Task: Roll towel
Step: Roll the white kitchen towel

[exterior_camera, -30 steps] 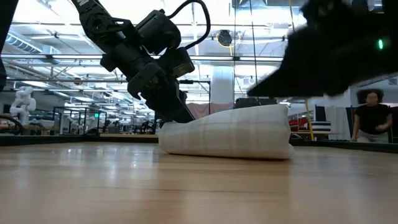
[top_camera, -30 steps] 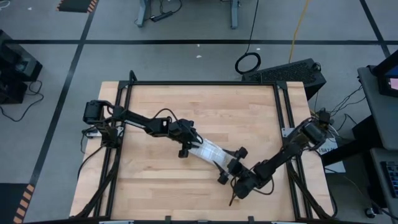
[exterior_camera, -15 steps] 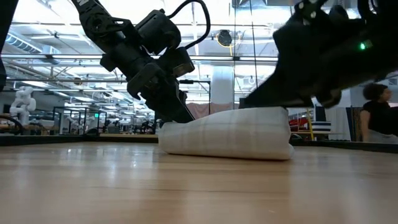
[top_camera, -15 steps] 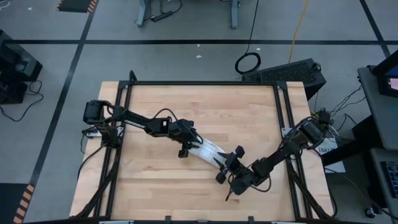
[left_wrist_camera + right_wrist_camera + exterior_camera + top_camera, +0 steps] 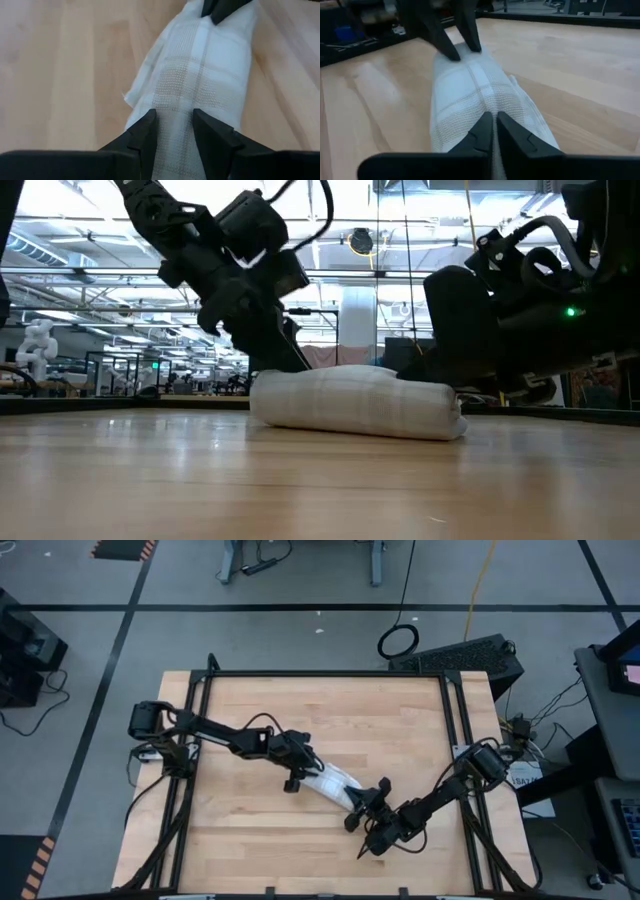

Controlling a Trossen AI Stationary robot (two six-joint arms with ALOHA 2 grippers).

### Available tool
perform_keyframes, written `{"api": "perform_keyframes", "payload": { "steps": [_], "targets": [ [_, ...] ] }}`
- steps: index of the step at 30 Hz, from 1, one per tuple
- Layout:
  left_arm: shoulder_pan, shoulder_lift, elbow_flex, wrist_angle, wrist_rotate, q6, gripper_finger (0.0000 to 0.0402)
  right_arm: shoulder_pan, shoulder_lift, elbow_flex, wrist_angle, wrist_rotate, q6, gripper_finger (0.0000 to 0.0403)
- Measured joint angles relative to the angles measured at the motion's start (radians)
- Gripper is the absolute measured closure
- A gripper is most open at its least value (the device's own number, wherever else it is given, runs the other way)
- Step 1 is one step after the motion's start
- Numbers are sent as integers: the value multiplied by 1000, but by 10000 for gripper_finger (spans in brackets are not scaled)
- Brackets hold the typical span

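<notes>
Nearest us, at about five o'clock on the table (image 5: 250, 840), our right gripper (image 5: 494, 131) has its jaws pinched nearly together on a fold at one end of the towel (image 5: 332, 784). The towel lies just past centre as a compact roll, so we judge the rolling mostly done; tidying and release remain. Farther, toward ten o'clock, our left gripper (image 5: 175, 131) clamps the other end, jaws narrow.

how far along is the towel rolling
Mostly done: the towel already lies as a compact roll on the table. In hand: the left pincer and right pincer each pinch one end. Left: let go, if the roll holds.
</notes>
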State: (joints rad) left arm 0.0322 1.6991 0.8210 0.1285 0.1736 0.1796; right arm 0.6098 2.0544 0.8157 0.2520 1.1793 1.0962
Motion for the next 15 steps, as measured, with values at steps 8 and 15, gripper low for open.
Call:
{"api": "perform_keyframes", "payload": {
  "steps": [8, 15],
  "targets": [
    [-3, -98, 0, 21, 68, 22, 272, 0, -2, -1, -4, -1, -8, 399],
    [-5, -20, -68, 138, 135, 96, 272, 1, -1, -3, 3, 0, -28, 399]
  ]
}}
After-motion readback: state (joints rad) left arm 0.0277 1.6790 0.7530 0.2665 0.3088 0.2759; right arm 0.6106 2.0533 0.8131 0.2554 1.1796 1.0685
